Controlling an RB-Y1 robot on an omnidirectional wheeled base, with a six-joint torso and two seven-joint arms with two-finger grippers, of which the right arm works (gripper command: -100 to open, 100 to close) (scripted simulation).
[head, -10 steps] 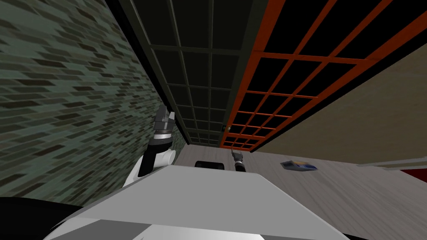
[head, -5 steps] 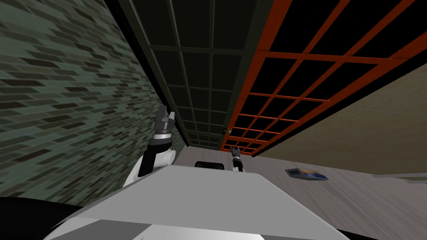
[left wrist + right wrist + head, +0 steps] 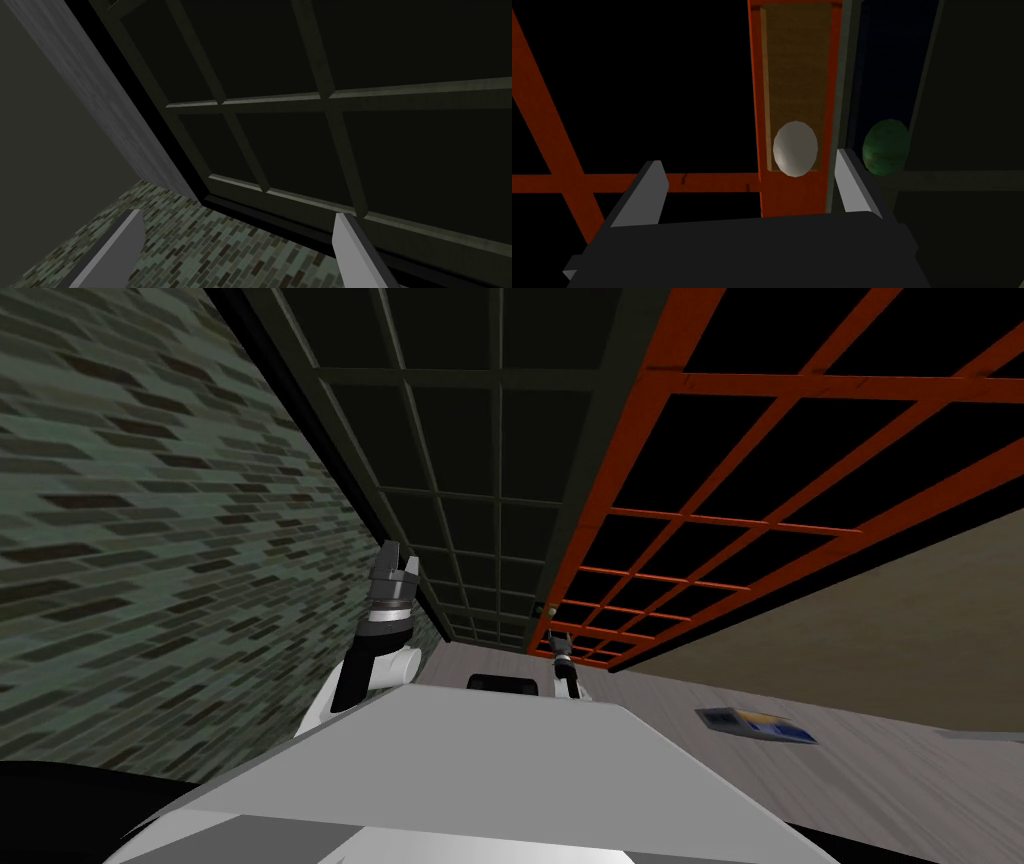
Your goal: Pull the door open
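Note:
Two gridded doors stand side by side ahead: an orange-red one (image 3: 760, 488) and a dark green one (image 3: 470, 488). The orange door's edge stile carries a pale grey knob (image 3: 795, 148). A green knob (image 3: 885, 146) sits on the dark door beside it. My right gripper (image 3: 748, 162) is open and points at the pale knob, which lies ahead between the fingers, nearer the finger (image 3: 848, 175) on the green knob's side. In the head view this gripper (image 3: 560, 640) is low at the doors' meeting edge. My left gripper (image 3: 393, 558) is raised by the brick wall, open (image 3: 240, 245), facing the dark door's panes.
A grey-green brick wall (image 3: 150, 538) runs along my left and a beige wall (image 3: 900, 618) along my right. A flat book-like thing (image 3: 755, 723) lies on the pale wooden floor to the right. Black areas show through the orange door's panes.
I have moved nearer the doors, which loom larger. My right gripper has reached forward towards the orange door's edge. The left arm keeps its pose.

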